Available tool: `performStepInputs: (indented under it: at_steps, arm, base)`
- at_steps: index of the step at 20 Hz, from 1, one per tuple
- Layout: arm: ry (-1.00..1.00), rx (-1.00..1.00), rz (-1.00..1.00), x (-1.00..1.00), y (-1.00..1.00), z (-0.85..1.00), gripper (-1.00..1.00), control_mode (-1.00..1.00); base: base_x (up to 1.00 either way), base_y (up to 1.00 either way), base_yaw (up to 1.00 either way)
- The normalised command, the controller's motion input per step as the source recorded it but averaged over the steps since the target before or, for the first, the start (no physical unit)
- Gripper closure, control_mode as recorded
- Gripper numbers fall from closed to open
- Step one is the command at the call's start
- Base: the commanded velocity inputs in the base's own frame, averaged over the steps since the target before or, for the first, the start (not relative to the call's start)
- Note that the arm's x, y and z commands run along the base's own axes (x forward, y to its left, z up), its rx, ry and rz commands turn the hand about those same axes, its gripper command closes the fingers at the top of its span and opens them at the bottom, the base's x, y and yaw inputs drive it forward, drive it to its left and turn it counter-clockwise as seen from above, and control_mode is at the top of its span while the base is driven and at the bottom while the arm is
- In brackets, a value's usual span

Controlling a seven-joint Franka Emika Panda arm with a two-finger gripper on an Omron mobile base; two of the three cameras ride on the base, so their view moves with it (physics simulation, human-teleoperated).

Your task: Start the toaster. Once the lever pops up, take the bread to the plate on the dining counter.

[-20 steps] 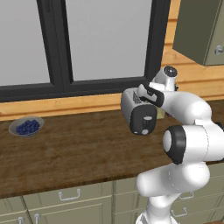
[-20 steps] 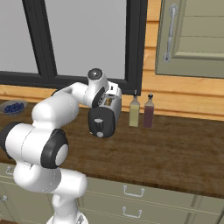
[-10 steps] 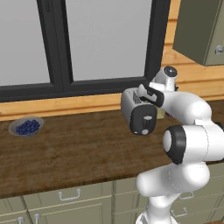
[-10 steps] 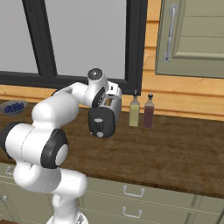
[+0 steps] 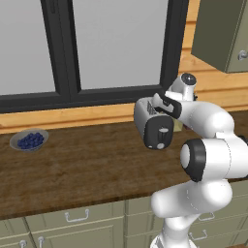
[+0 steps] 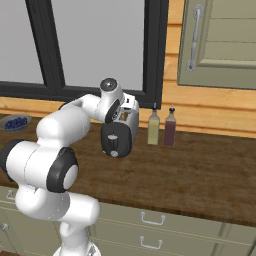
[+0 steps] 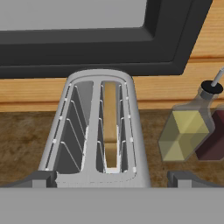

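My gripper (image 7: 111, 179) hangs spread wide and empty just above the near end of the toaster (image 7: 98, 131), bread (image 7: 110, 127) sitting down in its right slot, toaster on the wood counter (image 5: 72, 169) beside two bottles (image 6: 161, 128).

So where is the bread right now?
The bread stands on edge inside the toaster, in the slot nearer the oil bottle, seen from the hand view, just below the window frame.
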Motion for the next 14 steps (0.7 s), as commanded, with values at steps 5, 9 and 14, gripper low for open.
performStepInputs:
  at_steps: [5, 9, 14]
  arm:
    - [0.0, 0.0, 0.0, 0.0, 0.0, 0.0, -1.0, -1.0]
    - [0.0, 0.0, 0.0, 0.0, 0.0, 0.0, -1.0, -1.0]
    - [0.0, 0.0, 0.0, 0.0, 0.0, 0.0, -1.0, -1.0]
  base:
    - [0.0, 0.0, 0.0]
    - [0.0, 0.0, 0.0]
    - [0.0, 0.0, 0.0]
